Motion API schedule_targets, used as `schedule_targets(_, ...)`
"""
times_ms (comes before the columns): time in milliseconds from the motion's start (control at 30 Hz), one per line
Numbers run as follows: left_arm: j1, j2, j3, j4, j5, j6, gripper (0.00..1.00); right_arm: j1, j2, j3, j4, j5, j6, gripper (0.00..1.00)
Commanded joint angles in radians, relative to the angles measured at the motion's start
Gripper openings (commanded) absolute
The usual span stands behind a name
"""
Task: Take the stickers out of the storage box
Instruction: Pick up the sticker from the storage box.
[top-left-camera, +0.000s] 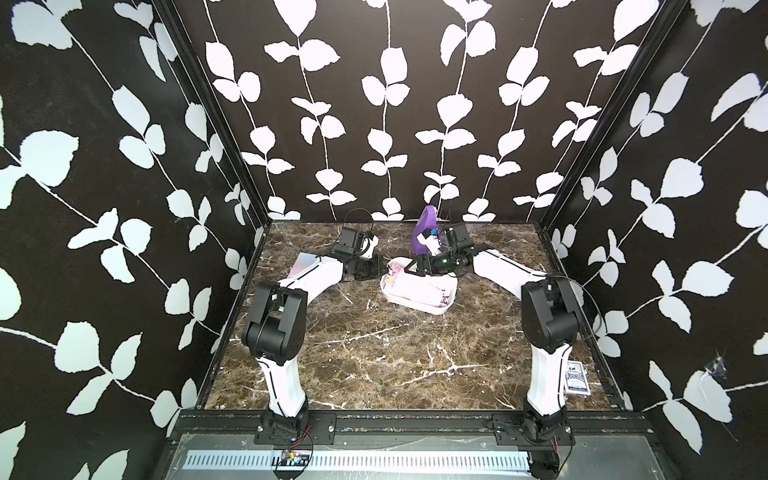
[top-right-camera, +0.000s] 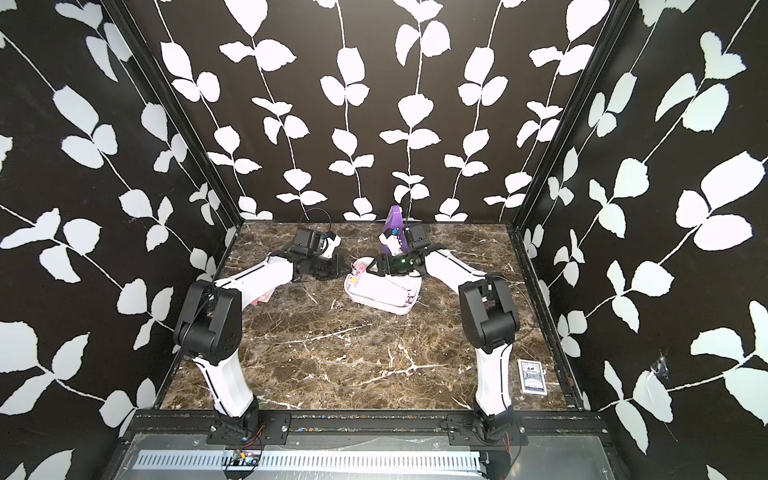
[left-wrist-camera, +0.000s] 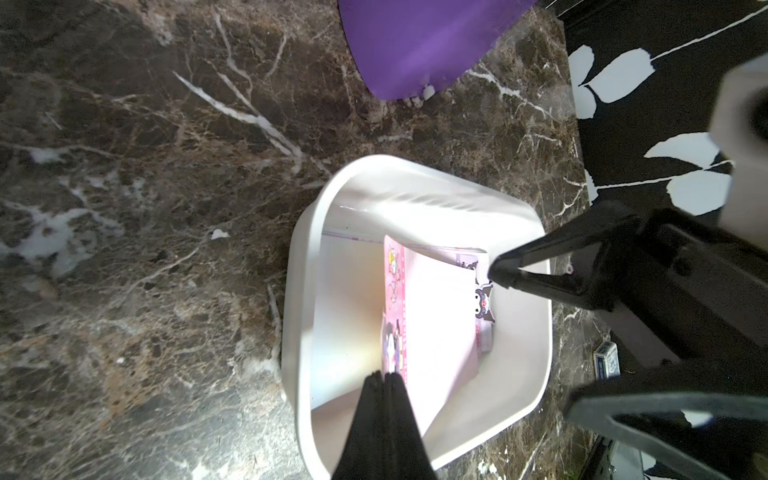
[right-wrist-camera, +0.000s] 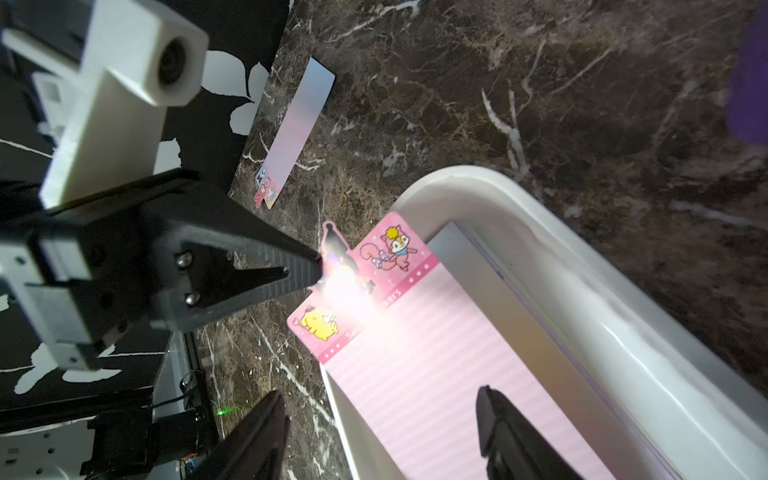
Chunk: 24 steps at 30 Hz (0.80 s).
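Pink and pale, the stickers (right-wrist-camera: 436, 374) lie stacked in the storage box (top-left-camera: 419, 306), which sits just right of centre in both top views, its far rim overlapped by the right wrist. The sheets cannot be counted, since only thin edges show under the top sheet (left-wrist-camera: 436, 324). Its printed end juts past the box's short wall. The left fingers (left-wrist-camera: 374, 415), pressed together, pinch it there, though white glare in the right wrist view blots out the contact. The right fingers (right-wrist-camera: 498, 428) stand spread above the sheet, holding nothing, their bases cut off by the frame edge. One loose sheet (right-wrist-camera: 299, 124) lies flat on the table (top-left-camera: 374, 353), mostly hidden under the left arm in both top views. Behind the box a purple object (top-left-camera: 424, 232) is partly covered by the right wrist. At lower right a blue card pack (top-right-camera: 531, 376) lies beside the right arm's base.
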Motion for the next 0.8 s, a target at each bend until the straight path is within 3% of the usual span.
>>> schedule_targets(0, -0.003, -0.056, 0.026, -0.037, 0.023, 0.023, 0.00, -0.003, -0.076, -0.100, 0.073, 0.051, 0.047, 0.74)
schedule_targets(267, -0.003, -0.108, 0.012, -0.067, 0.036, 0.054, 0.00, -0.002, -0.214, -0.293, 0.181, 0.099, 0.122, 0.74)
schedule_targets(600, -0.002, -0.220, 0.123, -0.182, 0.058, 0.091, 0.00, -0.004, -0.387, -0.352, 0.099, 0.095, 0.083, 0.74)
schedule_targets(767, -0.002, -0.297, 0.179, -0.275, 0.080, 0.131, 0.00, -0.004, -0.439, -0.288, -0.027, 0.066, 0.018, 0.74)
